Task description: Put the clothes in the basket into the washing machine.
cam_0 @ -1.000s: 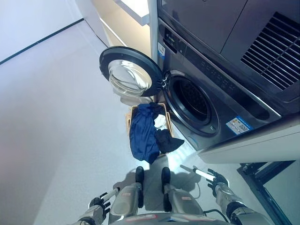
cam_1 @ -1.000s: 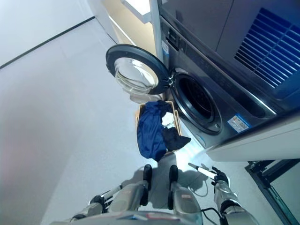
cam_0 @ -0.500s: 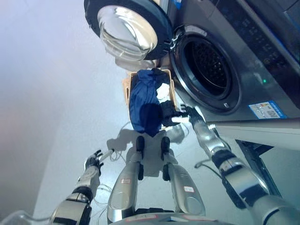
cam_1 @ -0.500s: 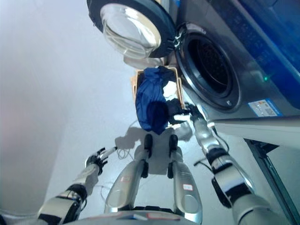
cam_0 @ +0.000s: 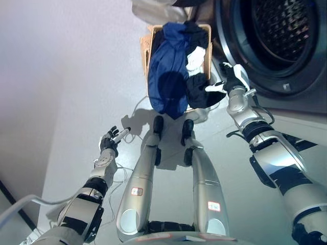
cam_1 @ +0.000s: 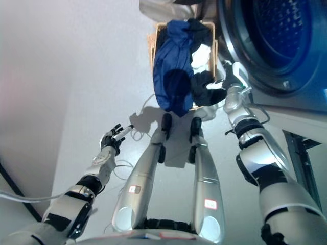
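Observation:
A wicker basket (cam_0: pixel 147 51) stands on the floor in front of the washing machine's open drum (cam_0: pixel 286 35). A large blue garment (cam_0: pixel 168 71) hangs over the basket's near edge. A white cloth (cam_0: pixel 195 60) and a black garment (cam_0: pixel 200 94) lie on its right side. My right hand (cam_0: pixel 232 79) is at the basket's right edge, beside the drum's rim, its fingers spread, and one white tip touches the black garment. My left hand (cam_0: pixel 110 141) is open and empty over the floor at the left, away from the basket.
The bottom of the machine's open round door (cam_0: pixel 158 7) shows above the basket at the top edge. The machine's grey front (cam_0: pixel 296 102) runs along the right side. Light floor (cam_0: pixel 66 76) lies to the left of the basket.
The camera has tilted down and closer to the basket. My right hand has moved further along the black garment at the basket's right edge. My left hand has stayed low at the left.

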